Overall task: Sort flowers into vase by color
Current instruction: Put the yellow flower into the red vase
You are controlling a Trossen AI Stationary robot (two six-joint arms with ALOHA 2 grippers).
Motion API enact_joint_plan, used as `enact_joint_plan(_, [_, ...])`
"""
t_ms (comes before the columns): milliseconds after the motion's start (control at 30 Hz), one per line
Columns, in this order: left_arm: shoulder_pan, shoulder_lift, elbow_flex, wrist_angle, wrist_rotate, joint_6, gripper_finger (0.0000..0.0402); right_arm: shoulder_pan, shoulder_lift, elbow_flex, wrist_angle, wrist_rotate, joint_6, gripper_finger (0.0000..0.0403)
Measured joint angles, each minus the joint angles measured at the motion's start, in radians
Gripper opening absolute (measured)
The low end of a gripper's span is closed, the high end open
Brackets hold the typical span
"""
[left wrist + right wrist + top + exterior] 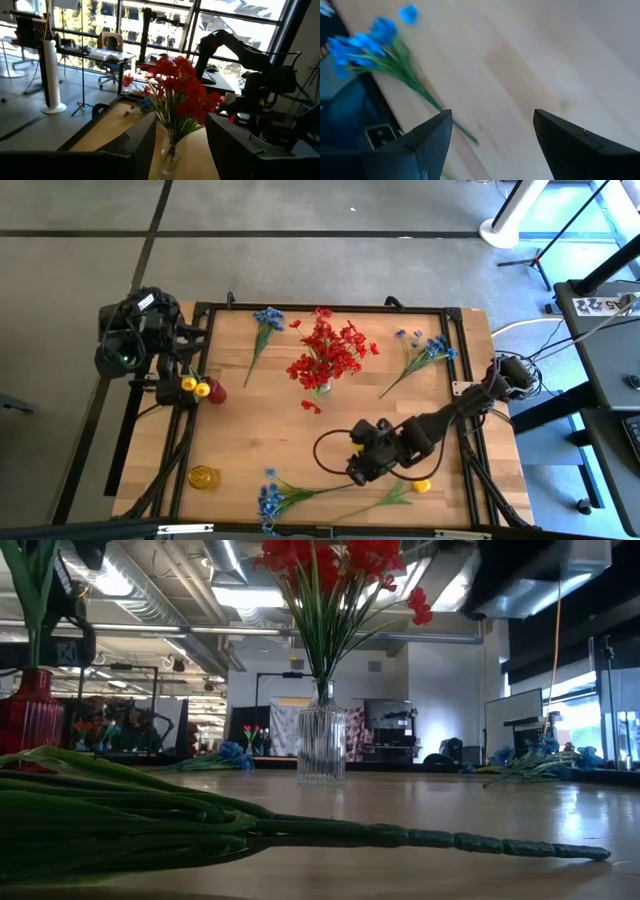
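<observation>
Two grippers stood open and empty, left gripper (172, 385) at frame left beside yellow flowers (195, 386) in a red vase (216, 392), right gripper (358, 471) lower centre above a blue spray (270, 498), red flowers (328, 352) in the clear vase (321, 743) at centre.

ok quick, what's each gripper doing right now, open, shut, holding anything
Left gripper: open, empty, near the table's left edge facing the red flowers.
Right gripper: open, empty, over the table near a blue flower spray.
</observation>
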Motion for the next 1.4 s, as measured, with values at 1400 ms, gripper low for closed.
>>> enact_joint_plan(1400, [0.011,0.0,0.0,0.003,0.023,0.041,0.0166,0.009,0.058,-0.349,-0.095,-0.324,0.671,0.028])
